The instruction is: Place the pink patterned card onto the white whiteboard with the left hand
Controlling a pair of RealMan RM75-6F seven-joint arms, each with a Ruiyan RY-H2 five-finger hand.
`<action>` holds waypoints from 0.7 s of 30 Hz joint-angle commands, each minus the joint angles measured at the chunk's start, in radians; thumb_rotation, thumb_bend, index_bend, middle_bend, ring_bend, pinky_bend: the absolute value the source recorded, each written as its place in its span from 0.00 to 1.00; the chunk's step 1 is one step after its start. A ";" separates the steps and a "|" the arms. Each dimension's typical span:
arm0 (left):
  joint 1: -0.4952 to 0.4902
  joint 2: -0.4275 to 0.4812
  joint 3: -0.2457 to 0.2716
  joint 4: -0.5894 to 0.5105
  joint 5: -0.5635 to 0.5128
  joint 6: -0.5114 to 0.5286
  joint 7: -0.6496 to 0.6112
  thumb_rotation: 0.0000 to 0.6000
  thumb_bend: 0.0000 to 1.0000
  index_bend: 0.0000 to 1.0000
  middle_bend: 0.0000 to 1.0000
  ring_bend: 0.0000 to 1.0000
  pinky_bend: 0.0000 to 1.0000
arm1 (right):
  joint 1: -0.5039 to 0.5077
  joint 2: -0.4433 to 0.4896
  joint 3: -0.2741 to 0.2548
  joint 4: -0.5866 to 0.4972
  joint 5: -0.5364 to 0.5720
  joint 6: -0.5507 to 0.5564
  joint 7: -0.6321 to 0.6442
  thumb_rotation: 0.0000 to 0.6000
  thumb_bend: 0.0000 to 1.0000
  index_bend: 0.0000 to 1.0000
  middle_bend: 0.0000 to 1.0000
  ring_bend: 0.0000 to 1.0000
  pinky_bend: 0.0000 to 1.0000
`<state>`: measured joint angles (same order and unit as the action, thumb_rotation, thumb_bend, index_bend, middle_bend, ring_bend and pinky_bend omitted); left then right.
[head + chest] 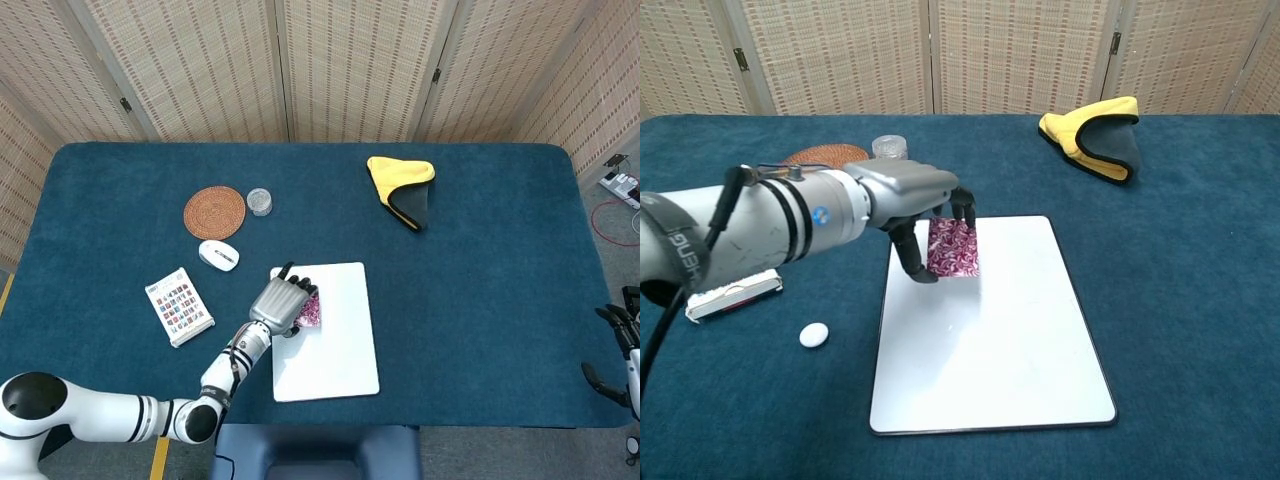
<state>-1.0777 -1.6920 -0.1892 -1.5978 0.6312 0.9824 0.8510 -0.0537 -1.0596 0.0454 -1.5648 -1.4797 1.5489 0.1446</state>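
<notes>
The robot's left hand [925,205] holds a pink patterned card [953,248] nearly flat, fingers [908,248] clamped on it, above the far left part of a flat white rectangular whiteboard [1000,340] on the blue worktop [1180,260]. The right hand [617,350] sits at the far right edge, fingers apart, holding nothing.

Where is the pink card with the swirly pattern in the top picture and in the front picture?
Head view: the pink patterned card peeks out beside the left hand, over the whiteboard's upper left part.
Chest view: the card is held nearly flat in the hand, left of centre.
Shared landmark: the white whiteboard.
</notes>
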 commanded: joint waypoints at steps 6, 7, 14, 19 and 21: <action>-0.073 -0.082 -0.011 0.097 -0.098 -0.013 0.057 1.00 0.29 0.26 0.26 0.23 0.00 | -0.001 -0.002 0.003 0.006 0.010 -0.006 0.006 1.00 0.31 0.16 0.17 0.21 0.10; -0.077 -0.086 -0.011 0.100 -0.104 -0.013 0.059 1.00 0.29 0.24 0.25 0.23 0.00 | -0.001 -0.002 0.003 0.007 0.010 -0.006 0.006 1.00 0.31 0.16 0.17 0.21 0.10; -0.073 -0.062 0.001 0.067 -0.093 0.004 0.043 1.00 0.29 0.13 0.17 0.15 0.00 | 0.003 -0.002 0.006 0.006 0.011 -0.011 0.006 1.00 0.31 0.16 0.17 0.21 0.10; -0.043 -0.011 0.029 0.005 -0.039 0.029 0.012 1.00 0.29 0.15 0.17 0.14 0.00 | 0.006 -0.001 0.006 0.003 0.003 -0.011 0.002 1.00 0.31 0.16 0.17 0.21 0.10; -0.023 0.018 0.044 -0.027 -0.002 0.041 -0.011 1.00 0.29 0.17 0.17 0.14 0.00 | 0.006 0.000 0.006 0.000 -0.001 -0.009 0.001 1.00 0.31 0.16 0.17 0.21 0.10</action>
<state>-1.1179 -1.6968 -0.1591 -1.6008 0.6029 1.0108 0.8586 -0.0475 -1.0601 0.0515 -1.5639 -1.4803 1.5396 0.1461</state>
